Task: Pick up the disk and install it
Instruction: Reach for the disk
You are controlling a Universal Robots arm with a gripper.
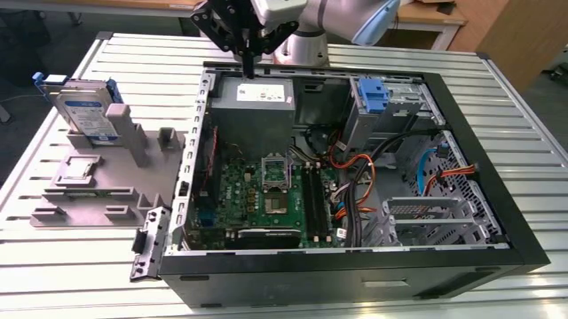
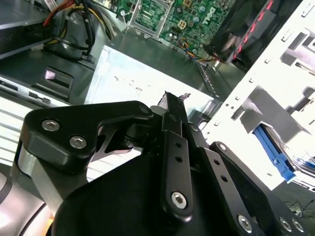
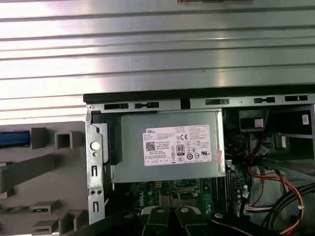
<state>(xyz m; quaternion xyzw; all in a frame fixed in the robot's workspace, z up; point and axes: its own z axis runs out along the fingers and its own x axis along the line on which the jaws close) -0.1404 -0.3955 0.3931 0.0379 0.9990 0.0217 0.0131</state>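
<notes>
hand empty, disk waiting

hand [image 1: 251,70] pinched together on nothing, tips low over the grey box [image 1: 253,100], top centre, exterior view. disk [image 1: 86,109] stands upper left, well apart. swinging across low could clip the case wall [image 1: 207,100].

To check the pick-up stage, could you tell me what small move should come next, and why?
Probably a shift toward the exterior view's left: the pincer hangs shut and empty over the power supply, while the disk stands upright in its grey holder outside the computer case.
</notes>
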